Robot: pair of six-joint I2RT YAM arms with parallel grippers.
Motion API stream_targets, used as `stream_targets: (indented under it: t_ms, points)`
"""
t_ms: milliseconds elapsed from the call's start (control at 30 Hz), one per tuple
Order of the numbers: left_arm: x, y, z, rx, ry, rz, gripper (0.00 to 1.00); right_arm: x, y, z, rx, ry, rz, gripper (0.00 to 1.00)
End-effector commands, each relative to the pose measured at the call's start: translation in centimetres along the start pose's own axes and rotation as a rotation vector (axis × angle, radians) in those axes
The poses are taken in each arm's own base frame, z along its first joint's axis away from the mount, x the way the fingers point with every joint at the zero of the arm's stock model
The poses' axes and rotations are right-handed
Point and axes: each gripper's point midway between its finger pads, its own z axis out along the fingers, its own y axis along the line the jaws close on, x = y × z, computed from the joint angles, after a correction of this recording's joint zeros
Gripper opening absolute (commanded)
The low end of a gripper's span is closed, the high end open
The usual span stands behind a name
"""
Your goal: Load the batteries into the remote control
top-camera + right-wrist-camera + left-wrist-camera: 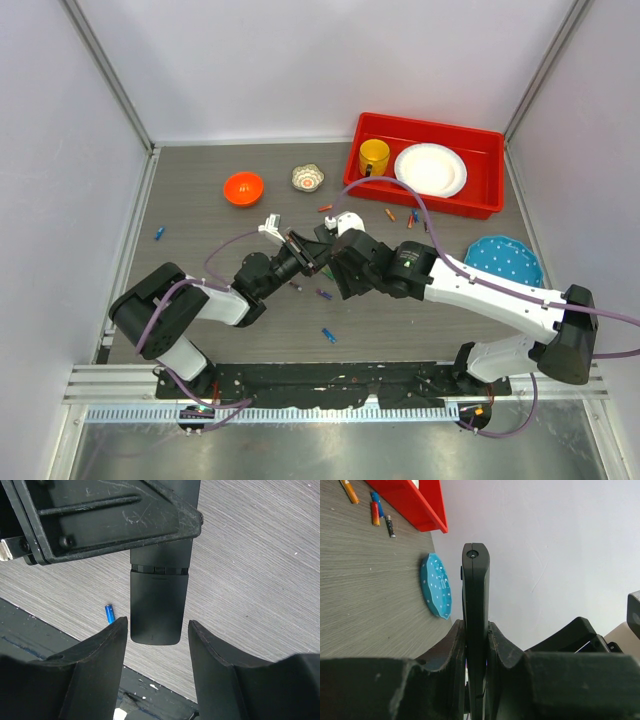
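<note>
The remote control [475, 595], a slim black bar, is clamped edge-on in my left gripper [476, 630], which is shut on it and holds it above the table. In the right wrist view the remote's rounded end [159, 605] lies between the fingers of my right gripper [157, 625], which is open with a narrow gap on each side. From above, both grippers meet at mid-table around the remote [312, 252]. Batteries lie loose: a blue one [109, 614], a blue one [328, 335], a purple one [322, 294], and several near the red tray [400, 216].
A red tray [490, 205] at the back right holds a yellow cup [375, 156] and a white plate [431, 168]. A blue dotted plate [504, 260] lies right of the arms. An orange bowl [243, 187] and a small patterned bowl [308, 178] sit at the back.
</note>
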Motion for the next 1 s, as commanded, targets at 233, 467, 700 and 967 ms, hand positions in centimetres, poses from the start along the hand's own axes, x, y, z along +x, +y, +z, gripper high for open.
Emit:
stream_targets:
  t_ms: [233,467,700,967]
  points:
    - [-1.0,-4.7,0.2,0.167,-0.029,0.042,0.0,-0.5,0.0,-0.3,-0.002,-0.029,-0.003,0.5]
    - [-1.0,-4.6,0.3,0.16,-0.03,0.049,0.0,-0.8,-0.2,-0.8,0.0,-0.046,0.002,0.44]
    - [-1.0,-4.5,0.2,0.157,-0.03,0.064,0.0,-1.2,-0.1,-1.5,-0.015,-0.06,0.013,0.42]
    - [-1.1,-4.1,0.1,0.144,-0.038,0.073,0.0,-2.1,0.2,-2.9,-0.048,-0.086,0.031,0.42]
